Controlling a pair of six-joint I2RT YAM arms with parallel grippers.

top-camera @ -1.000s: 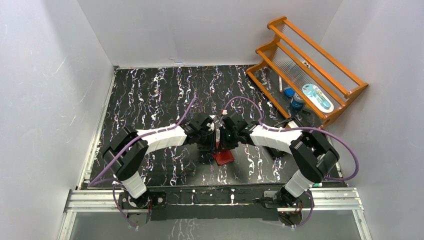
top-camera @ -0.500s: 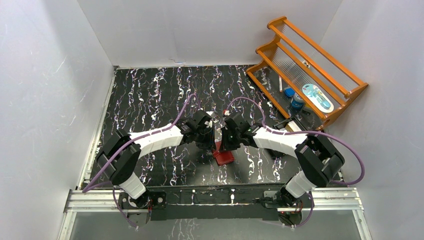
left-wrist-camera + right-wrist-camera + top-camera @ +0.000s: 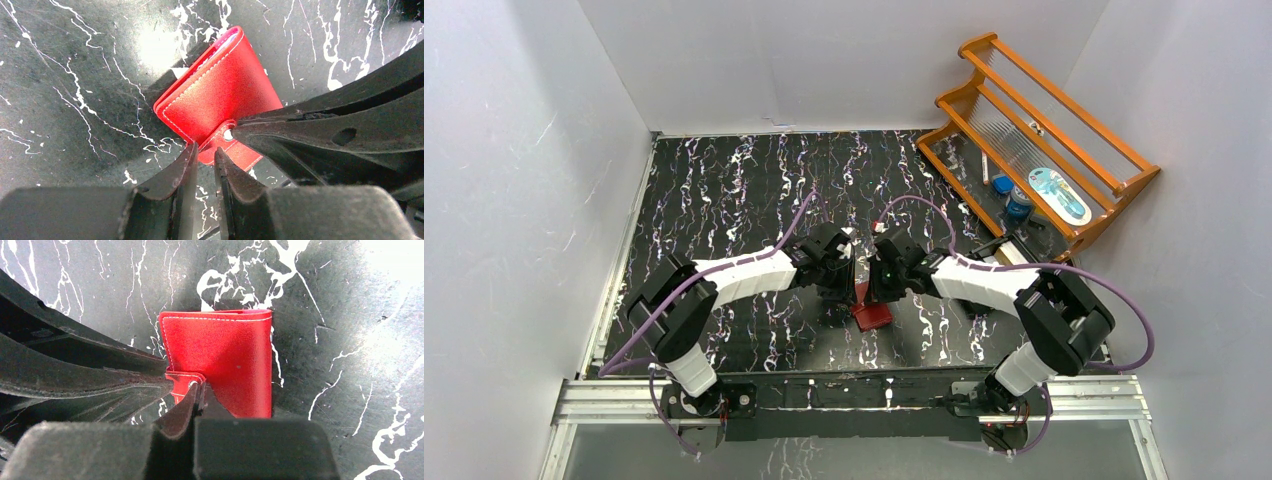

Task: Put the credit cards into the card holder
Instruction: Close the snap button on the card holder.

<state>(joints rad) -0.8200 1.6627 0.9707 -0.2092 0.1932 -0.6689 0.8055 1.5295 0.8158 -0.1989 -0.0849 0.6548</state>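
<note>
The red card holder [image 3: 873, 316] lies folded shut on the black marbled table, near the front middle, with its snap tab wrapped over one edge [image 3: 215, 95] [image 3: 225, 355]. My left gripper [image 3: 205, 148] hangs right at the tab's edge, its jaws a narrow gap apart with the tab's edge and table showing between them. My right gripper [image 3: 200, 386] is shut, and its tips touch the tab by the metal snap [image 3: 228, 134]. In the top view both grippers [image 3: 852, 288] [image 3: 871, 288] meet over the holder's far edge. The credit cards are out of view.
An orange wooden rack [image 3: 1064, 95] stands at the back right and holds a few small blue items. A dark object [image 3: 989, 300] lies partly hidden under the right arm. White walls close in the table on three sides.
The left wrist has shifted slightly over the holder, and its jaws have stayed narrowly apart. The right gripper stays shut at the tab. The holder has not moved.
</note>
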